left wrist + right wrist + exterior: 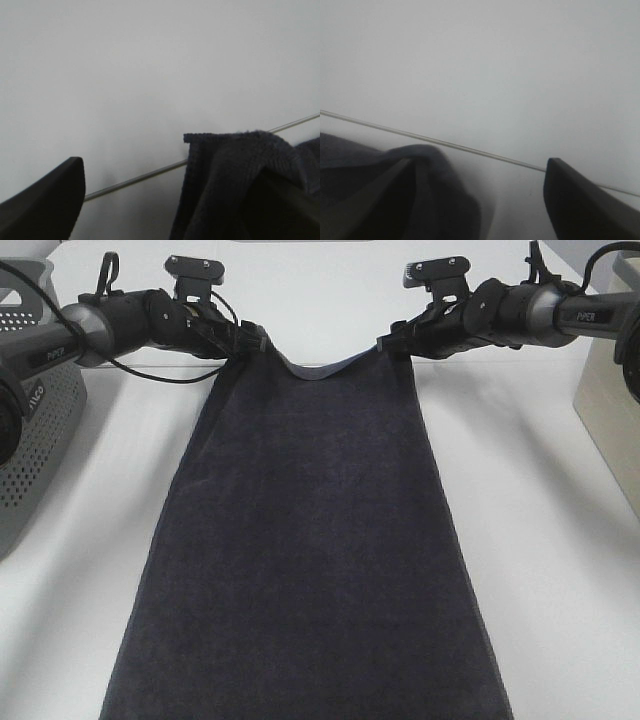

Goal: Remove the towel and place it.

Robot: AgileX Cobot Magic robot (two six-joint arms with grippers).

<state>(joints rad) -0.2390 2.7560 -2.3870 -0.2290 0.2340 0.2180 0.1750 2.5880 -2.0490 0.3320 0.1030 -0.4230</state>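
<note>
The dark charcoal towel [310, 540] lies spread lengthwise on the white table [540, 540], reaching from the grippers to the near edge of the exterior view. My left gripper [250, 340] is at its far left corner and my right gripper [392, 340] at its far right corner; the edge sags between them. In the left wrist view the jaws of the left gripper [167, 167] stand wide apart, with the towel [235, 185] draped over one finger. In the right wrist view the right gripper [480, 165] is likewise open, with the towel [395, 195] over one finger.
A grey perforated basket [40, 440] stands at the left edge of the table. A beige box [610, 410] stands at the right edge. A thin pale line [135, 180] crosses the white surface behind the fingers in both wrist views.
</note>
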